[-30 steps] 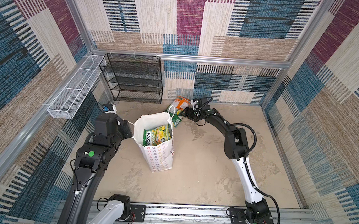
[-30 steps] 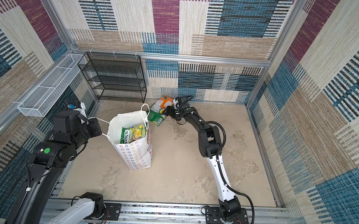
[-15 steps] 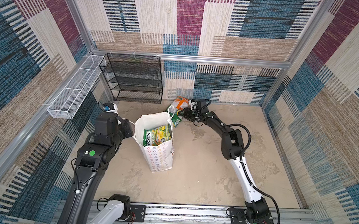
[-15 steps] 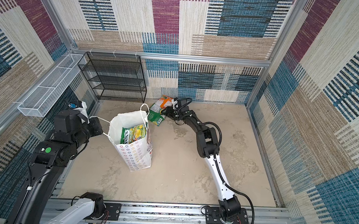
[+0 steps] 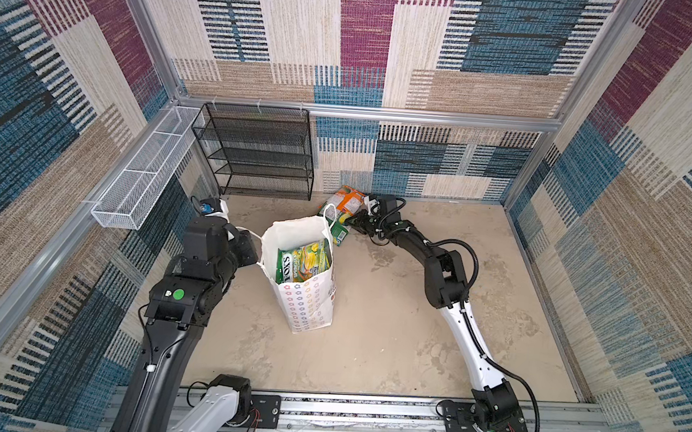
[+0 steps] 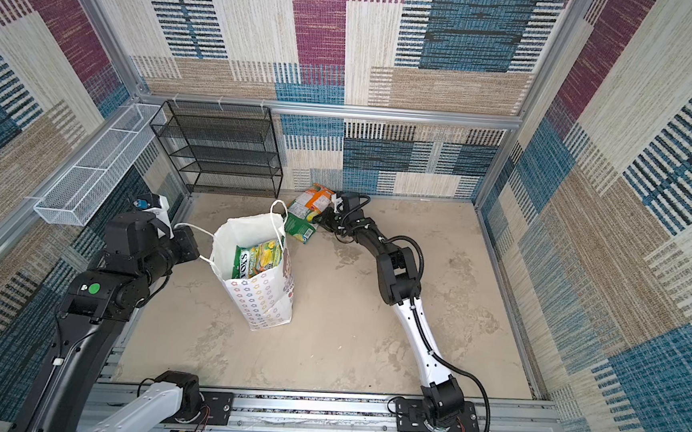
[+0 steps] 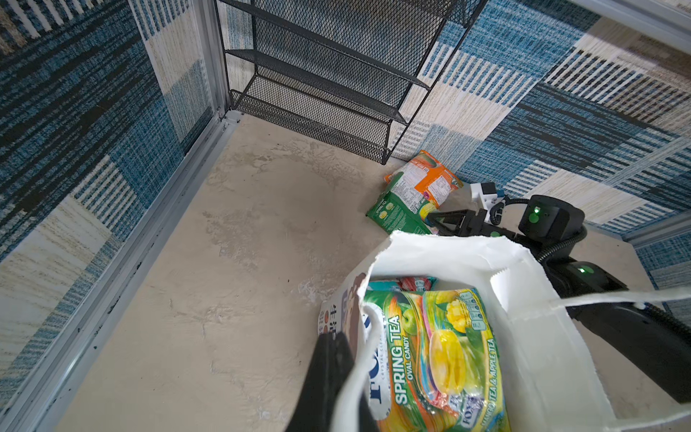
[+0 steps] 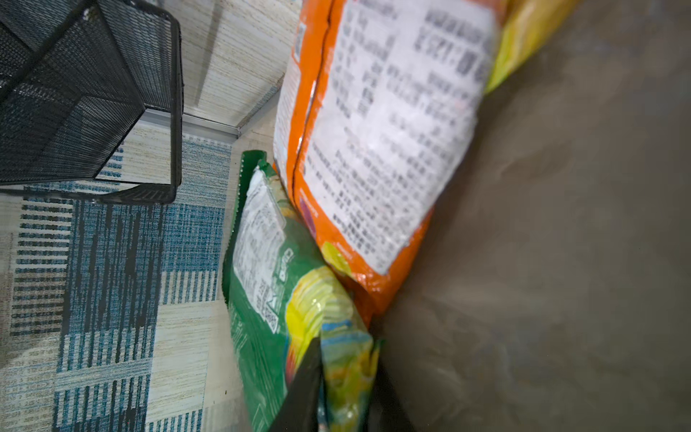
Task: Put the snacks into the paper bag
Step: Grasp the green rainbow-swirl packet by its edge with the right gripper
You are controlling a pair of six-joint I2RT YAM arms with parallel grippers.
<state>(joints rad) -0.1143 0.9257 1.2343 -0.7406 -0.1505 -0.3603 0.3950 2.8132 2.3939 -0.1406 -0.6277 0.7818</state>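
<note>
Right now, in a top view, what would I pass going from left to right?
Basket → left end effector → bag → right end effector, closing on a green packet. The rack and orange packet overlap others, so I skipped them.

In my left wrist view, the yellow-green packet [image 7: 433, 359] inside the paper bag [image 7: 542, 336] reads "SPRING TEA", "OVAL CANDY" and "MANGO TEA & APPLE TEA". In a top view the same packet [image 5: 301, 260] shows "FOX'S". The green packet [image 7: 396, 218] outside the bag reads "SPRING TEA". The print on the orange packet [image 8: 374, 149] is too blurred for me to read.
</note>
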